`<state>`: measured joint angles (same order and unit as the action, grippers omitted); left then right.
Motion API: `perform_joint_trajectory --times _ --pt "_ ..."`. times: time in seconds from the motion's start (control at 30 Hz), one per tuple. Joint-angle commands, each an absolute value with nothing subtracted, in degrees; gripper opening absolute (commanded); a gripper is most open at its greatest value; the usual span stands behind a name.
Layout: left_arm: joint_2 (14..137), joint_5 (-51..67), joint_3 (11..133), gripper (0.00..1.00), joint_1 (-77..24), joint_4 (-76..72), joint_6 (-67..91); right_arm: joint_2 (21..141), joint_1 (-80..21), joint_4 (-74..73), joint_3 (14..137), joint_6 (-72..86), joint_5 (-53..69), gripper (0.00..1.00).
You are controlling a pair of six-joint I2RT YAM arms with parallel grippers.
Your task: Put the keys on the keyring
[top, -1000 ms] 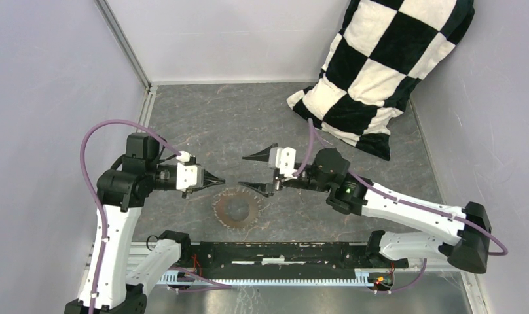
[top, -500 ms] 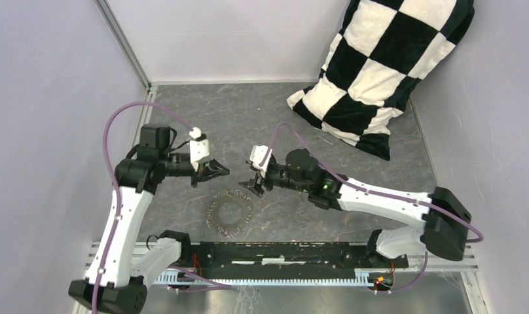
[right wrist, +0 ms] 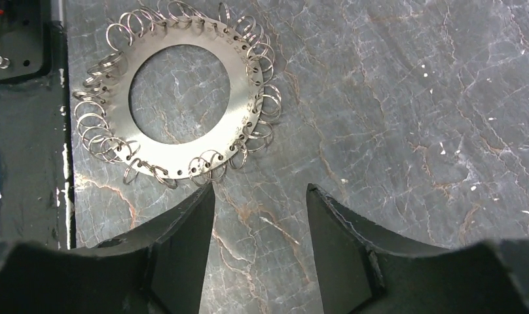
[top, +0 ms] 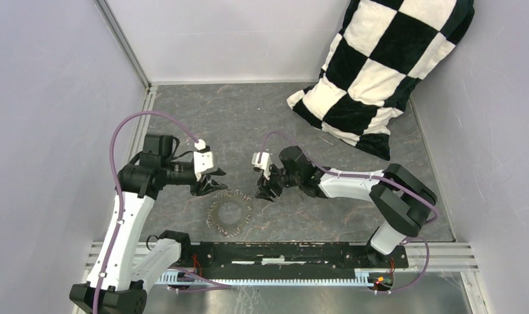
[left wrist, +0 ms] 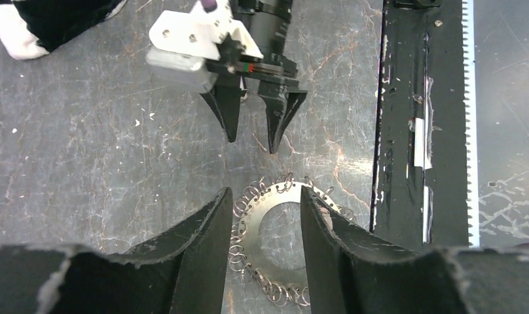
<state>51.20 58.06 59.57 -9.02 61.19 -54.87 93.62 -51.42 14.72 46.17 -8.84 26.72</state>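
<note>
Top external view is showing the grey marbled desk (top: 249, 118) filling the floor of the booth, with a black-and-white checkered pillow (top: 380, 65) leaning in the corner at 1 o'clock. A black rail (top: 281, 252) is running along the desk's near edge at 6 o'clock. The left arm (top: 127, 216) is rising from 7 o'clock and the right arm (top: 353, 184) is folding in from 4 o'clock.

The keyring (top: 229, 212) is lying flat on the desk just beyond the rail, at about 8 o'clock from the desk's middle. It is round, so no long axis is showing; its hollow centre is facing up and the small wire loops are fanning outward all round the rim.

The left pincer (top: 213, 180) is hanging at 11 o'clock from the keyring, pointing toward 3 o'clock, its fingers standing apart and gripping nothing. The right pincer (top: 265, 191) is hanging at 2 o'clock from the keyring, pointing toward 8 o'clock, its fingers likewise spread and gripping nothing.
</note>
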Motion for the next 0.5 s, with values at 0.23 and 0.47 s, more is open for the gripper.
perform_joint_trajectory --times 0.23,0.47 --pt "49.1 57.5 58.9 0.53 -9.0 62.0 -57.7 102.4 -50.1 23.0 48.9 -6.1 42.3 0.58" --pt "47.9 57.8 59.2 0.61 -9.0 62.7 -58.5 105.6 -50.2 25.7 49.3 -3.8 40.0 0.56"
